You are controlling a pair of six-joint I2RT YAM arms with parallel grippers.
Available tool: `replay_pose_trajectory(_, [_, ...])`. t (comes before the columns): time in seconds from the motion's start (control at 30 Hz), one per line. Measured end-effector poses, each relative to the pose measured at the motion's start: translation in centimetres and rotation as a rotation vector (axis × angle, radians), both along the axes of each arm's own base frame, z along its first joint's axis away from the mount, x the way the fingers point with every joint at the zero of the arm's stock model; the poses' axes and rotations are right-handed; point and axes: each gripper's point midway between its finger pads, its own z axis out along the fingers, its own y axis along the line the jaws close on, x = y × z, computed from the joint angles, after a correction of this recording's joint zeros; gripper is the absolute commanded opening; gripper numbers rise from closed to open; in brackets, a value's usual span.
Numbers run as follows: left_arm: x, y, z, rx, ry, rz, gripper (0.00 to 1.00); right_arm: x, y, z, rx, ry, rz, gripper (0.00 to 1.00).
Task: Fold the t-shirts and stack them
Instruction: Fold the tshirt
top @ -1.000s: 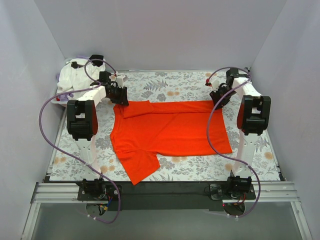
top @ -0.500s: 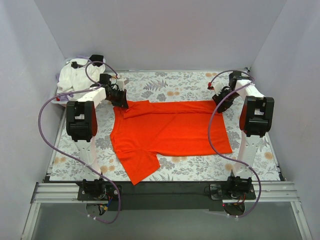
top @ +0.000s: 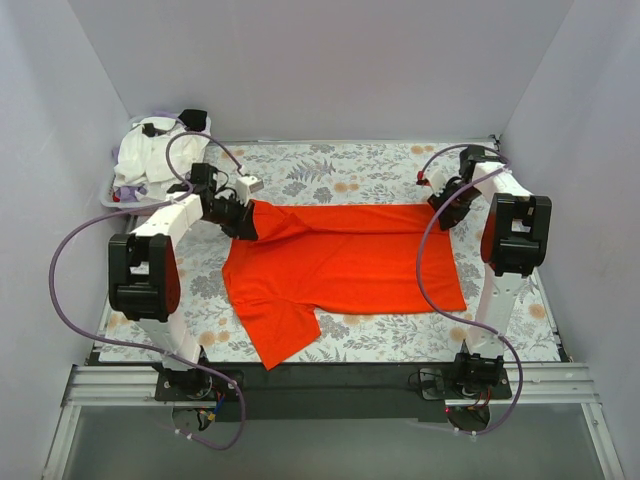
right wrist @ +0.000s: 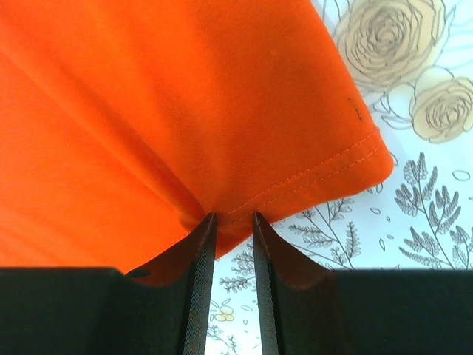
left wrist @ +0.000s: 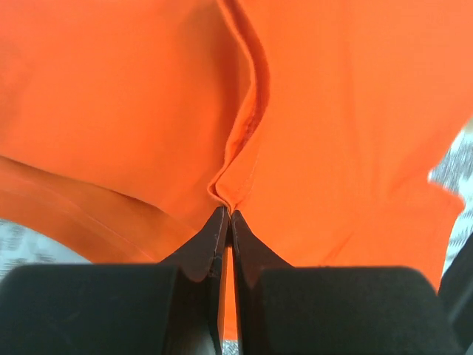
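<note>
The bright orange-red cloth t-shirt [top: 340, 255] lies long axis arm to arm, its far-left corner clamped between left fingers [left wrist: 201, 251] and its far-right corner between the still open right fingers [right wrist: 196, 255].

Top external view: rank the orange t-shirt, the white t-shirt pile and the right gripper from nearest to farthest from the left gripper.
1. orange t-shirt: pinched in the left gripper at the shirt's far-left corner.
2. white t-shirt pile: far-left corner of the view, behind the left gripper.
3. right gripper: across the shirt, at its far-right corner.
</note>
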Motion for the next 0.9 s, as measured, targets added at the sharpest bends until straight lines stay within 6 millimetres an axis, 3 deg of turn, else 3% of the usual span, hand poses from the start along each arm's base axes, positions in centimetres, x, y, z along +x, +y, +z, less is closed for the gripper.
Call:
replay_pose_trajectory(0.03, [-1.0, -0.1, -0.5, 0.008, 0.008, -0.029, 0.01, -0.1, -0.2, 0.0, -0.002, 0.000, -0.001, 0.32])
replay_pose_trajectory(0.17, [-6.0, 0.2, -4.0, 0.061, 0.084, -0.135, 0.24, -0.5, -1.0, -0.1, -0.012, 0.005, -0.003, 0.32])
replay_pose_trajectory(0.23, [-7.7, 0.5, -5.2, 0.089, 0.117, -0.167, 0.28, -0.7, -1.3, -0.1, -0.017, 0.005, -0.002, 0.33])
replay_pose_trajectory(0.3, [-8.2, 0.7, -5.5, 0.108, 0.123, -0.187, 0.34, -0.9, -1.4, -0.1, -0.020, 0.006, 0.001, 0.33])
replay_pose_trajectory(0.4, [-7.5, 0.6, -4.8, 0.104, 0.095, -0.193, 0.37, -1.0, -1.3, 0.1, -0.014, 0.002, 0.007, 0.33])
replay_pose_trajectory(0.57, [-3.6, -0.4, -1.8, 0.067, 0.010, -0.122, 0.34, -0.8, -0.8, 1.3, 0.009, -0.024, 0.006, 0.31])
replay_pose_trajectory(0.77, [4.8, -0.7, 1.1, 0.066, -0.110, 0.110, 0.32, 0.7, 0.2, 3.9, 0.071, -0.076, -0.054, 0.26])
replay_pose_trajectory(0.9, [10.6, 0.2, 0.6, 0.102, -0.136, 0.281, 0.31, 3.1, 0.4, 6.2, 0.093, -0.137, -0.112, 0.24])
